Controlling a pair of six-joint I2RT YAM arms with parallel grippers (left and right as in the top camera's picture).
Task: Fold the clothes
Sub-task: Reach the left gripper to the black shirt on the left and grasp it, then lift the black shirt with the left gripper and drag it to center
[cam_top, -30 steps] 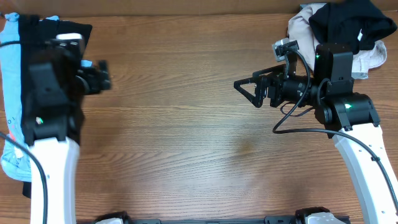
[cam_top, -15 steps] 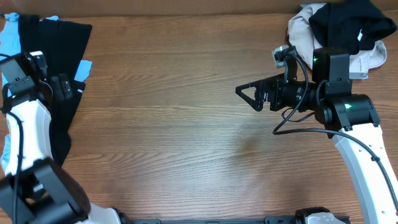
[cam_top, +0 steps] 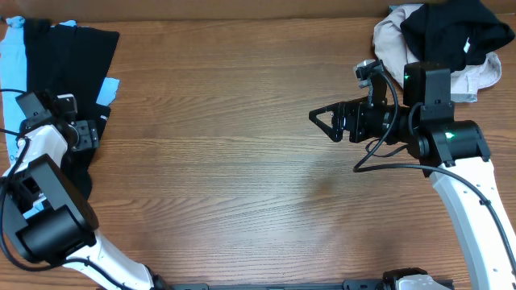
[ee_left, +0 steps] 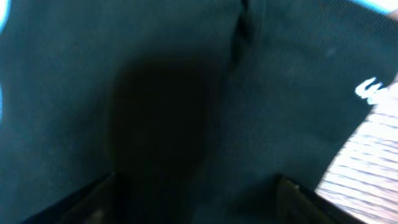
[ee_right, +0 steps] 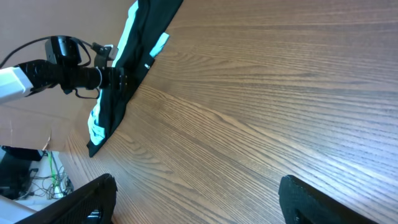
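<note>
A long black garment [cam_top: 76, 68] lies at the table's far left on a light blue T-shirt [cam_top: 11, 48]. My left gripper [cam_top: 84, 134] is open and low over the black garment. In the left wrist view black fabric [ee_left: 186, 81] fills the frame, with my open left gripper [ee_left: 199, 202] close above it. My right gripper [cam_top: 326, 125] is open and empty above the bare table, right of centre; in its own view [ee_right: 199, 199] the fingers are wide apart. A beige piece [cam_top: 393, 39] and another black piece [cam_top: 443, 31] are piled at the back right.
The wooden table [cam_top: 242, 177] spreads between the arms. The right wrist view shows the black garment [ee_right: 134, 59], the blue T-shirt [ee_right: 127, 31] and the left arm [ee_right: 62, 71] far off. A white logo [ee_left: 372, 90] marks the black fabric near its edge.
My left arm has swung left and down, bringing its gripper from above the table low onto the black garment. My right gripper has shifted slightly right.
</note>
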